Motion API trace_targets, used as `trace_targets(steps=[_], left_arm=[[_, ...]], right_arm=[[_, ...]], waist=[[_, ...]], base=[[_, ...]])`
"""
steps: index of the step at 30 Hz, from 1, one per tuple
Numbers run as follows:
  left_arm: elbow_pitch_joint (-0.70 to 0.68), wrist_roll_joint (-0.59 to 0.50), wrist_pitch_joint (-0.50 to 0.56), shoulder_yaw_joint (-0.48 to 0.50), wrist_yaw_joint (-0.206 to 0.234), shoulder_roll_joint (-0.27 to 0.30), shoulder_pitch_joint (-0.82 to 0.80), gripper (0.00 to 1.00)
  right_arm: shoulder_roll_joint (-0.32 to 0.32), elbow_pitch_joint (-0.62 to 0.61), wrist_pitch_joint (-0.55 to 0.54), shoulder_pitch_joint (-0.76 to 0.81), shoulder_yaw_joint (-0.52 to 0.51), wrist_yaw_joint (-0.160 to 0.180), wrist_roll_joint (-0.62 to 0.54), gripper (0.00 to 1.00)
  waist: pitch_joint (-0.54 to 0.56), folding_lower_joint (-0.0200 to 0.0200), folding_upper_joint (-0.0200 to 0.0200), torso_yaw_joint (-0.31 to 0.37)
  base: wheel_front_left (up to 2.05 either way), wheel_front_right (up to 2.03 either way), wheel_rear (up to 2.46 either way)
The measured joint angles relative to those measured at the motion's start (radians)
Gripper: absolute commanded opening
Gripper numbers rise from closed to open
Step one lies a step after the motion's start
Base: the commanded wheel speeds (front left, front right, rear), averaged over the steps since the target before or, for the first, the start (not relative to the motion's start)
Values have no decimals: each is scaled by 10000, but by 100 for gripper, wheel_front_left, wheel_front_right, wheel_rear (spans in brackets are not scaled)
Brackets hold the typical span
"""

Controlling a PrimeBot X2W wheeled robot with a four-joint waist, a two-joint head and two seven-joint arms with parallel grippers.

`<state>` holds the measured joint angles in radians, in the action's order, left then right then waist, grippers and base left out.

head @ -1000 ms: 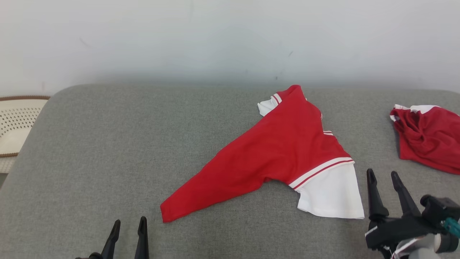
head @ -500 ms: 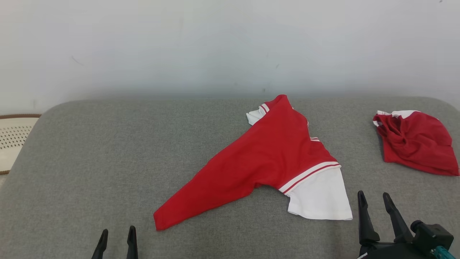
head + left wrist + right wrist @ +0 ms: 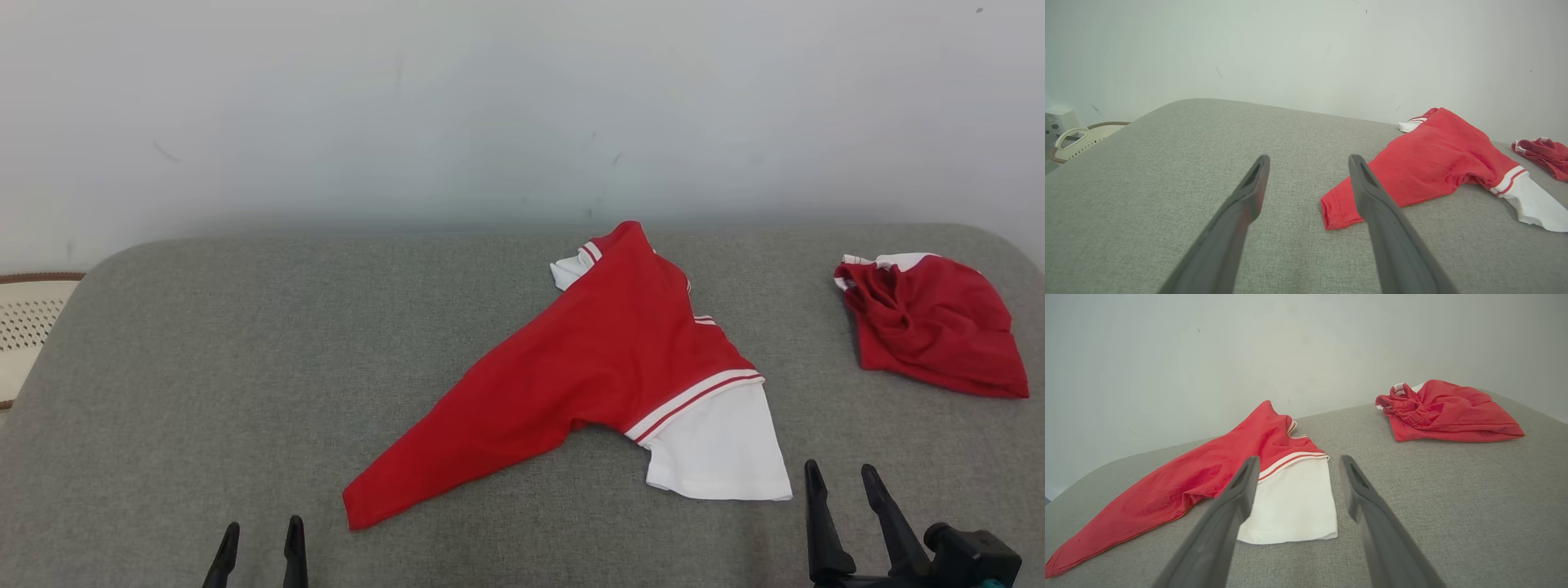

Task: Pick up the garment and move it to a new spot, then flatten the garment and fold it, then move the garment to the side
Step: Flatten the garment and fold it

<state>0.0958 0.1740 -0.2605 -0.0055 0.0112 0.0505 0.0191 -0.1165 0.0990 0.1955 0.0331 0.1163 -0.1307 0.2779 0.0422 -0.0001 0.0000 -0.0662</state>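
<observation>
The garment (image 3: 604,384) lies diagonally, red tip near the left gripper (image 3: 260,543), white end near the right gripper (image 3: 841,486), both gaping, empty.

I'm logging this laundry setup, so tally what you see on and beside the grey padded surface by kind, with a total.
Garments: 2, a spread red-and-white fabric garment and a bunched red fabric garment.
Baskets: 1, a cream perforated basket.
End effectors: 2, the left end effector and the right end effector, both open.
Total: 5.
</observation>
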Motion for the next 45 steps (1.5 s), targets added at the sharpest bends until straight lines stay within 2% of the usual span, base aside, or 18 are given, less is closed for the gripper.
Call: trace_targets(steps=[17, 45], left_arm=[[-82, -161, 0, 15, 165, 0, 33, 100], [-86, -146, 0, -10, 159, 0, 55, 100]], right_arm=[[77, 10, -96, -2, -23, 0, -75, 100], [77, 163, -17, -23, -44, 0, -100, 100]], waist=[[-52, 1, 0, 20], [-82, 1, 0, 34]], base=[[0, 0, 0], [0, 0, 0]])
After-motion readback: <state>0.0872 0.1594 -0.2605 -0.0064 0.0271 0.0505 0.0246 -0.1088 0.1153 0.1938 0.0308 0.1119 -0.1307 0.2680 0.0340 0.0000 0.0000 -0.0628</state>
